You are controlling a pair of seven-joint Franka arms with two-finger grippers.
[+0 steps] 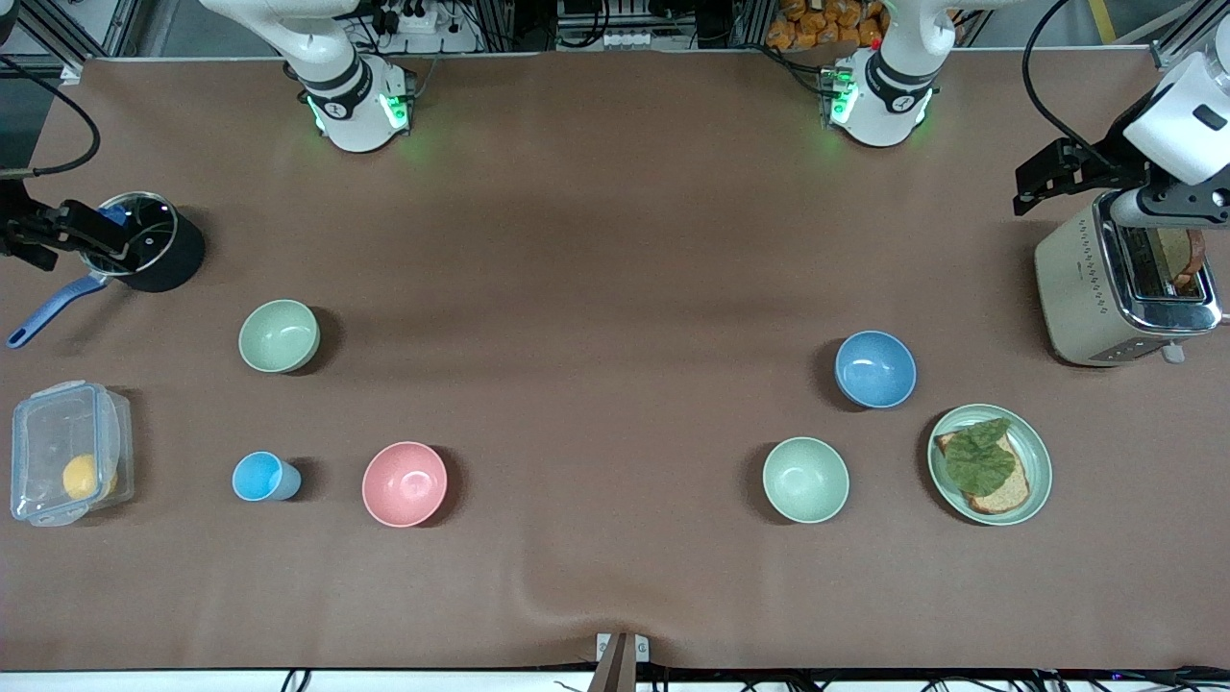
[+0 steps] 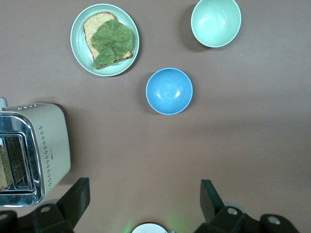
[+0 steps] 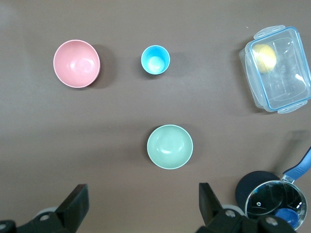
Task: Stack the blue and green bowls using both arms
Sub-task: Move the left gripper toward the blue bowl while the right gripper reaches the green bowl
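A round, matte blue bowl (image 1: 874,369) sits upright on the brown-covered table (image 1: 596,288), toward the left arm's end. Just beside the blue bowl, nearer the front camera, stand a paler mint-green bowl (image 1: 805,480) and a flat green plate (image 1: 1036,452) carrying a slice of bread (image 1: 1004,495) under a lettuce leaf (image 1: 978,456). A cream toaster (image 1: 1081,284) stands farther from the camera than the blue bowl, near the table's end.

The round, matte sage-green bowl (image 1: 279,335) sits well apart from the blue bowl, toward the right arm's end. Around it are a pink bowl (image 1: 405,483), a small light-blue cup (image 1: 262,477), a clear lidded box (image 1: 65,452) with a yellow fruit (image 1: 82,476) inside, and a black pot (image 1: 154,240) with a blue handle.

The left tool (image 2: 144,189) hangs over the table beside the toaster, its fingers spread wide and holding nothing. The right tool (image 3: 143,191) hangs over the table by the black pot, its fingers also spread wide and holding nothing.
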